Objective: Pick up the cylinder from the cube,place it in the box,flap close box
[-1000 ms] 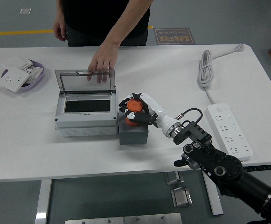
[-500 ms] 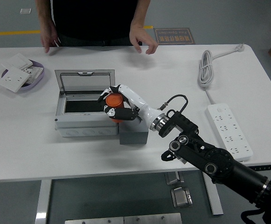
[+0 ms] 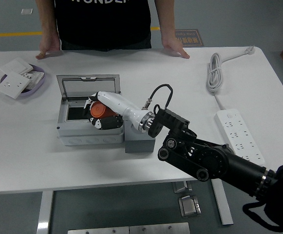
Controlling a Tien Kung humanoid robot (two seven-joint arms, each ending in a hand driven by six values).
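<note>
Orange cylinder (image 3: 98,110) sits clamped in my right hand (image 3: 102,113), fingers curled round it, held over the open box (image 3: 88,135) just above its dark inside, with the clear lid (image 3: 88,87) standing up behind. Just right of the box is the grey cube (image 3: 139,144), its top bare, on the white worktop (image 3: 34,146). Across from me a person rests both palms (image 3: 174,48) on the far edge.

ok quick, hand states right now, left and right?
Left: not in view.
Right hand: closed around the orange cylinder, holding it over the open box.
</note>
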